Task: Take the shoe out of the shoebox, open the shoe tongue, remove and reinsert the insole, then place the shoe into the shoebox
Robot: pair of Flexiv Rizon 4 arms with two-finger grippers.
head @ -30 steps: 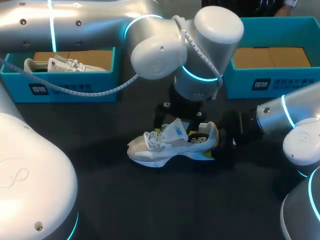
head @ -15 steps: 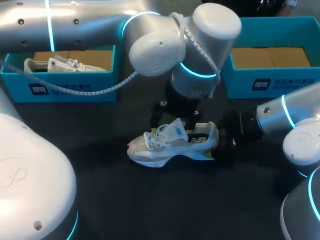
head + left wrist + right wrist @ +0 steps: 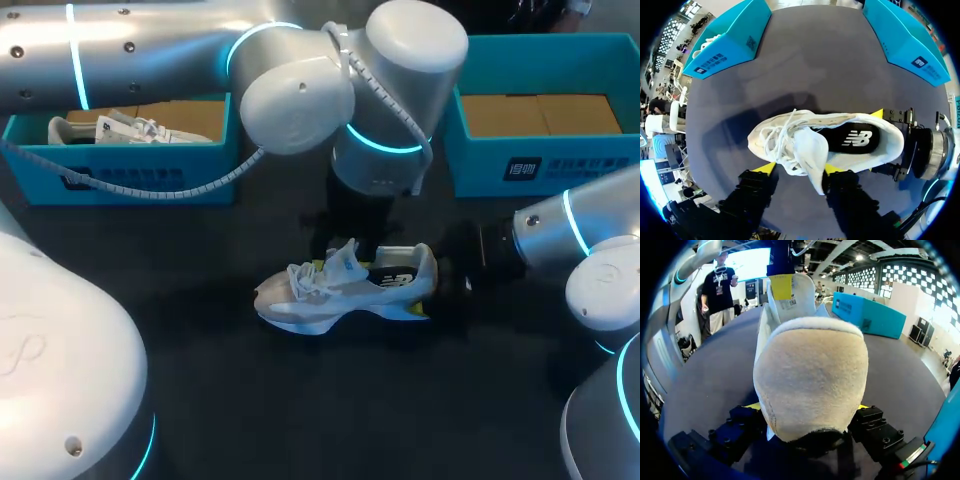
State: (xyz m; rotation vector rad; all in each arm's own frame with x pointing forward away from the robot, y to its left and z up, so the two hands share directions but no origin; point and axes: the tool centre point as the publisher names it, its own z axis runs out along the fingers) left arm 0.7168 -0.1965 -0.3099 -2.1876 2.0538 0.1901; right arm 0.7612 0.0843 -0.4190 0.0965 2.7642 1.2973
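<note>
The white mesh sneaker [image 3: 345, 290] stands upright on the dark table [image 3: 300, 400], its heel clenched between the right gripper [image 3: 807, 407] fingers, while the left gripper [image 3: 799, 169] hovers over its laces [image 3: 777, 145], fingers spread, the lifted tongue [image 3: 812, 155] between them.

The shoe [image 3: 785, 145] has a white logo on its black insole [image 3: 855, 141]. The left shoebox [image 3: 200, 160] and the right shoebox [image 3: 580, 155] have small labels, too tiny to read.
</note>
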